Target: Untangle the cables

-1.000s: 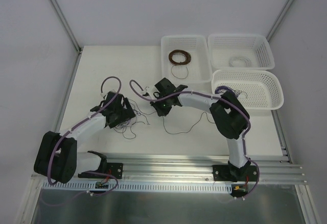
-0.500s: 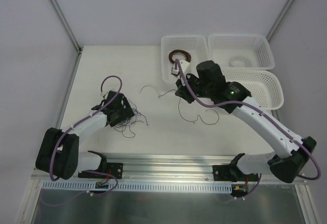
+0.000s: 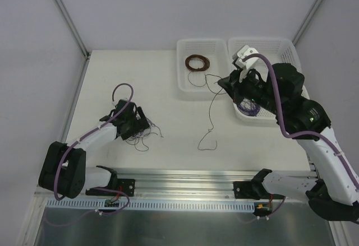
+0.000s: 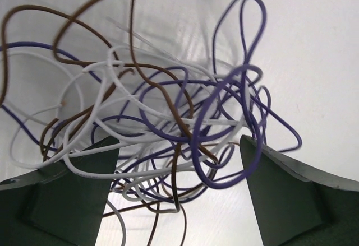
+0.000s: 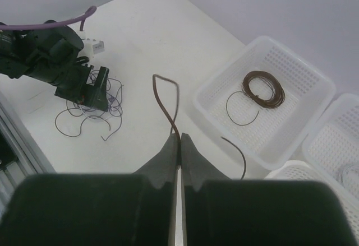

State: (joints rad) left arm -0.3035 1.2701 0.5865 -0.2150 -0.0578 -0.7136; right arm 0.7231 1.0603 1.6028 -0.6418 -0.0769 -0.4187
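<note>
R gripper [image 5: 179, 137] jaws are pinched shut on one brown wire [image 5: 167, 97], held high near the baskets. Its tail hangs to the surface [image 3: 123, 72], apart from the tangle [image 3: 138, 135], which lies at left betw. the L gripper's [image 4: 178, 142] wide jaws. Next: lift till the tail clears, swing over the basket [image 3: 203, 41] w/ the brown coil [image 3: 197, 63], lower, then release. Tail is probably free, but it's too thin to be sure.

I list, left of centre on the white table [image 3: 112, 78]: tangle of thin purple, white and brown wires [image 3: 140, 135], at the left gripper [image 4: 178, 145]. Back right: three white perforated plastic baskets, left basket [image 3: 180, 61] holding a round brown wire coil [image 3: 197, 63], right basket [image 3: 293, 49] beside it, near basket [image 3: 240, 115] before that. Between tangle and baskets, one thin brown wire strand [image 3: 210, 114] hangs from the right gripper [image 5: 179, 139].
</note>
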